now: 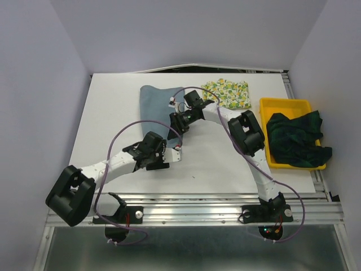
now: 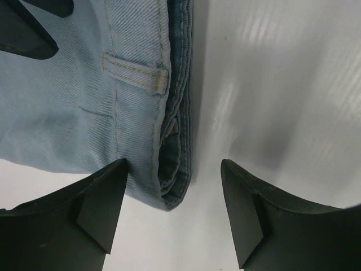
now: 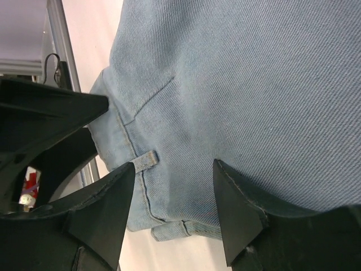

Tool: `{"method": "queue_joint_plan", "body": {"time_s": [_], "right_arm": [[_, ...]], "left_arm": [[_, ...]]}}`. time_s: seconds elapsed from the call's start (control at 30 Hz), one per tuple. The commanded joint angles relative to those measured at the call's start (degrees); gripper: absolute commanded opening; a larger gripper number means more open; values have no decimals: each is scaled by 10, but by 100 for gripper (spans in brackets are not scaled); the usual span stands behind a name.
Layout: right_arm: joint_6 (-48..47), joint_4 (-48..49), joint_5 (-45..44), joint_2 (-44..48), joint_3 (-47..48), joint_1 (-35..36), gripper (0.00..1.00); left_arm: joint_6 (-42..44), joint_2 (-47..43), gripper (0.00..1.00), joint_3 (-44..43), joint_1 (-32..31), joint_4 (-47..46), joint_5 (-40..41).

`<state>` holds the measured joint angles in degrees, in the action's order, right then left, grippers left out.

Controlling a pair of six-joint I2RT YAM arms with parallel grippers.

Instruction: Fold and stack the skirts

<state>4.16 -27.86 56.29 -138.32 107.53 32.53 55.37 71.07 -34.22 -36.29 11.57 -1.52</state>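
White table [image 1: 113, 118] carries the light blue denim skirt [image 1: 153, 101] at 11 o'clock. The left gripper [image 2: 174, 164] and right gripper [image 3: 174, 165] are parted over it, gripping nothing. The lemon-print skirt [image 1: 228, 93] lies at 1 o'clock, and the plaid skirt [image 1: 296, 138] fills the yellow tray [image 1: 282, 104] at 3.

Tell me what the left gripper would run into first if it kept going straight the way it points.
The left gripper would most likely meet the folded waistband edge of the light blue skirt, lying just ahead between its open jaws, with the white table beneath. Depth is hard to judge.

White table [image 1: 113, 113], pale lilac walls [image 1: 186, 28]
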Motion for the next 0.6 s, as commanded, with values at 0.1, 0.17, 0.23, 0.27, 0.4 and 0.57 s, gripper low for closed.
{"method": "queue_joint_plan", "body": {"time_s": [0.1, 0.17, 0.23, 0.27, 0.4, 0.57], "right_arm": [[-75, -26, -49, -26, 17, -3, 63], [-85, -33, -54, -31, 17, -3, 63], [-93, -38, -58, -37, 17, -3, 63], [-95, -40, -58, -39, 17, -3, 63], [-99, -46, -51, -42, 17, -3, 62], [-101, -54, -44, -40, 26, -3, 62]], "left_arm": [[-24, 74, 71, 27, -3, -148, 72], [-18, 99, 66, 33, -3, -163, 77], [-11, 112, 56, 35, -3, -169, 77], [-13, 118, 51, 29, -3, -165, 73], [-20, 125, 16, 9, -1, -132, 52], [-24, 90, 0, -23, -1, -48, 29]]}}
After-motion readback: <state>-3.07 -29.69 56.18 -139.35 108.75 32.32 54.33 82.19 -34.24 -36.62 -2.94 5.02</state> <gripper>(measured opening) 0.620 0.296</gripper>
